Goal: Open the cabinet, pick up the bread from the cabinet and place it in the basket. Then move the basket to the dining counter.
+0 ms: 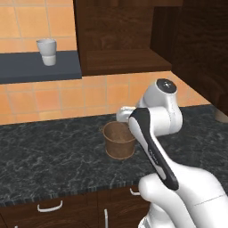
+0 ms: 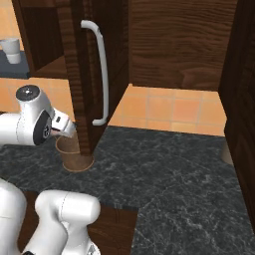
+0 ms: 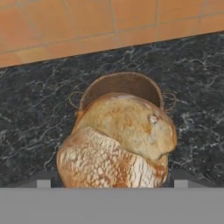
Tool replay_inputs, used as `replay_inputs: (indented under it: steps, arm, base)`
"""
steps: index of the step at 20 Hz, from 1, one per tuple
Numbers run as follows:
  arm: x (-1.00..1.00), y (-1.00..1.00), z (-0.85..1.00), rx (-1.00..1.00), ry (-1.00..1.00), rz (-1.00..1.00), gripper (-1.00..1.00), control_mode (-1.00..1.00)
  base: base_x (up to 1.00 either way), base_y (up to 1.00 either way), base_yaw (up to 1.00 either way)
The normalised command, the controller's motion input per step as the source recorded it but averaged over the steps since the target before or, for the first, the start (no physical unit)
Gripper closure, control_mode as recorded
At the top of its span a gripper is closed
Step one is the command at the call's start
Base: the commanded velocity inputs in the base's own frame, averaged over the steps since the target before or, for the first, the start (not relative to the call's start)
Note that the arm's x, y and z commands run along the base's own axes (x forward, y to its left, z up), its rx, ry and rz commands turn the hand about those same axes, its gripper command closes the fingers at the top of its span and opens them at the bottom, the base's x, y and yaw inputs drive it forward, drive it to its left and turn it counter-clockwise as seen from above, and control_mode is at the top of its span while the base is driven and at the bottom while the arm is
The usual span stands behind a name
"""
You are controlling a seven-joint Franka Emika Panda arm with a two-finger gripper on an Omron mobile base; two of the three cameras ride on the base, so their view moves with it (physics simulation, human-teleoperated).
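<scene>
The wall cabinet (image 2: 82, 74) stands open, its dark wood door swung out with the long curved silver handle (image 2: 102, 69) facing the right base camera, so the first step looks done. The bread (image 3: 118, 140), a lumpy tan-brown roll, sits large in the hand view between the pincer's tips, directly above the mouth of the woven basket (image 3: 120, 85). The pincer (image 3: 113, 183) is spread wide around the roll and appears to be holding it (a wide grip on a wide thing, as far as one can judge).

The basket (image 1: 119, 140) rests on the black marbled surface (image 1: 44, 156) clear of the orange tiled wall, just ahead of the arm's wrist. By the look of it, the bread has left the cabinet but is not yet in the basket; releasing it there, then carrying the basket to the dining counter, remains.

Hard to make out: the fingertips are mostly hidden behind the roll, so actual contact is unclear. In the right base view the open door covers part of the basket (image 2: 74, 154). A white cup (image 1: 46, 52) stands on a grey shelf (image 1: 38, 67) nearby.
</scene>
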Motion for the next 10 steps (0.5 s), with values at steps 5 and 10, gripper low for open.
replay_inputs:
  steps: [5, 10]
  arm:
    - [0.85, 0.01, -0.58, 0.00, 0.20, -0.01, 1.00, -1.00]
    - [0.61, 0.01, -0.77, -0.05, 0.11, -0.03, 1.00, -1.00]
  base:
    - [0.00, 0.00, 0.00]
    - [0.00, 0.00, 0.00]
